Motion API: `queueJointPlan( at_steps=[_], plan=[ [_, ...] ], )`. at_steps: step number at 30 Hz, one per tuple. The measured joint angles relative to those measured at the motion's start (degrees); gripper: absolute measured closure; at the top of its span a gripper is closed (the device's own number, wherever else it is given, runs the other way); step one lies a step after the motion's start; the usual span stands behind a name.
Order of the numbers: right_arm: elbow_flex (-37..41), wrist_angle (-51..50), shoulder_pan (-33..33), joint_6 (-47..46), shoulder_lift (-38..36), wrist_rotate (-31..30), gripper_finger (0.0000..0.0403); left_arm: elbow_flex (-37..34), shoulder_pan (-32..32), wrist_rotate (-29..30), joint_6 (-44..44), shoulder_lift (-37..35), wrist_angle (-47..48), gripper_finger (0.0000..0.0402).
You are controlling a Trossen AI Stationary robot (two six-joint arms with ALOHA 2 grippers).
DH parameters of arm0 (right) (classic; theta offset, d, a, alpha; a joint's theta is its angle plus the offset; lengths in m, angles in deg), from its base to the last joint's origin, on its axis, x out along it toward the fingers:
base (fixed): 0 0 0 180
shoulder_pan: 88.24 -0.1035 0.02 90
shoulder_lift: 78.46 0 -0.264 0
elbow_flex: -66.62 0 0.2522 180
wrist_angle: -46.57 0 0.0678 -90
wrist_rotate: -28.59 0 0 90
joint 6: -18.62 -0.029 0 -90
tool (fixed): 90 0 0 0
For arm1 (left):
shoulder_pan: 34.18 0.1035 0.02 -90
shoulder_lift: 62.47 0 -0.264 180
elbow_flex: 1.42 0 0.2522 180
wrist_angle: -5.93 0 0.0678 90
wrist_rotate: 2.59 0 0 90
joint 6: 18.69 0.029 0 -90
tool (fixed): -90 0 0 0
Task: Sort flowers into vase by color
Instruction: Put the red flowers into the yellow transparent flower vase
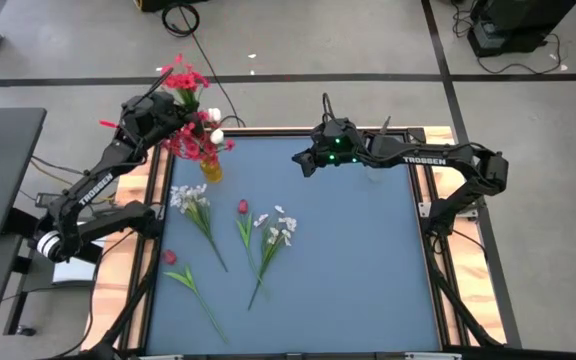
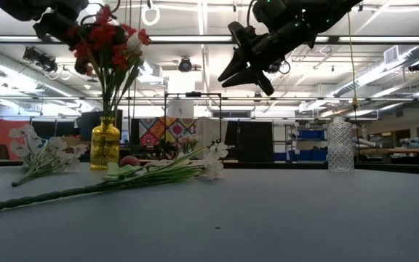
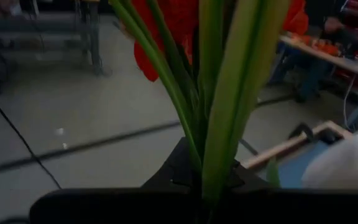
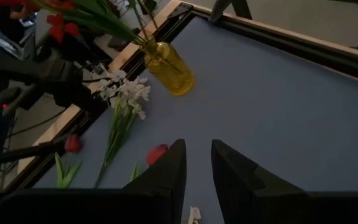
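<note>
Flowers' stems (image 3: pixel 219 124) in raised left hand (image 1: pixel 183 118)

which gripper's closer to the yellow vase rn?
Left. The left gripper is above the yellow vase, shut on red flower stems standing in it. The right gripper hovers farther off over the mat, holding nothing.

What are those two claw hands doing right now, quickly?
Left gripper: closed on green stems of a red artificial flower, above the yellow glass vase.
Right gripper: slightly open, holding nothing, raised over the blue table.
</note>
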State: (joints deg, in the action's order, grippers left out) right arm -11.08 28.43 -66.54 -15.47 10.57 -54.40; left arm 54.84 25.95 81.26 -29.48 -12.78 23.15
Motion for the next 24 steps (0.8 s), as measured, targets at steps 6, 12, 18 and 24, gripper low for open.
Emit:
queueJointPlan(
  at_steps=[6,12,18,24],
  plan=[
    [0.00,-0.02,-0.86,-1.97,0.00,-2.27,0.0318,0.02,0.15,-1.03,-0.14,0.00,2.66,0.0389],
    [0.00,-0.03,-0.99,-3.56,0.00,-3.29,0.0318,0.02,0.21,-1.10,-0.93,0.00,4.10,0.0389],
    [0.00,-0.08,-1.06,-6.12,0.00,-2.10,0.0318,1.94,0.28,-2.14,-2.19,-2.21,3.49,0.0389],
    [0.00,-0.09,-0.71,-6.27,-0.02,-1.15,0.0318,2.51,2.42,-1.42,-1.71,-2.12,4.86,0.0389]
  ],
)
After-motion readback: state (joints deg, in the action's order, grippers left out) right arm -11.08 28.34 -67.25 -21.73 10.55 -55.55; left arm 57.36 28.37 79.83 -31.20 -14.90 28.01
